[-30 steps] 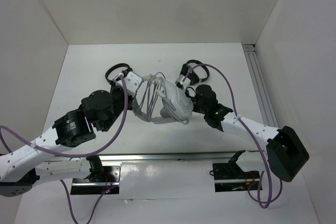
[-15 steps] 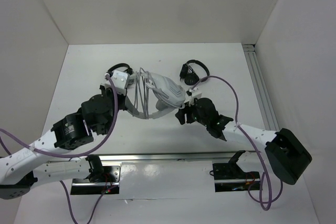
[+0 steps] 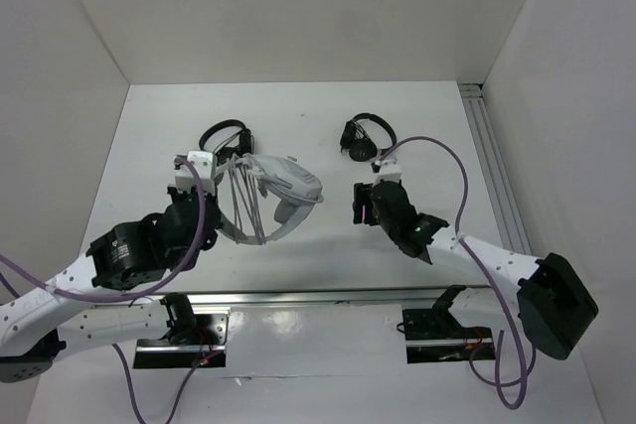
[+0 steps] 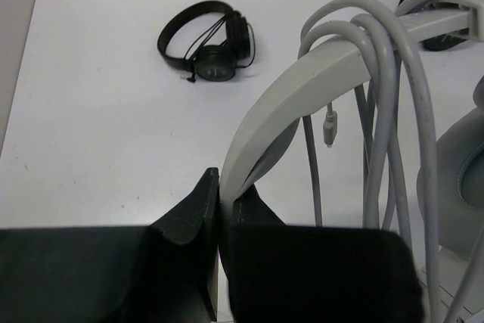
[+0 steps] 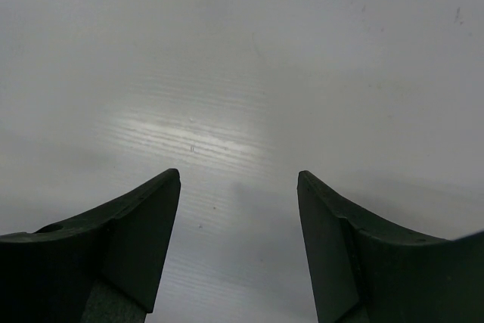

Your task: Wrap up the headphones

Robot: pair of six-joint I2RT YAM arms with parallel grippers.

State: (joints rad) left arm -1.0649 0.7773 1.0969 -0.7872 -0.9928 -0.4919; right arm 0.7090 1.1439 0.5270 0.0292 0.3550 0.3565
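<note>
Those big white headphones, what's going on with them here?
The left arm has its jaws shut on the headband of the white headphones, holding it up. The thin grey cable is looped several times over the headband, its plug dangling. The right arm hovers nearby, jaws open and empty. One small black pair and a second lie farther back on the table.

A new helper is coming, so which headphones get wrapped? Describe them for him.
On the white table, look to the left gripper: it grips the headphones by the band. They are big and light grey, cable looped over the band, unlike the two small black headsets lying farther back.
</note>
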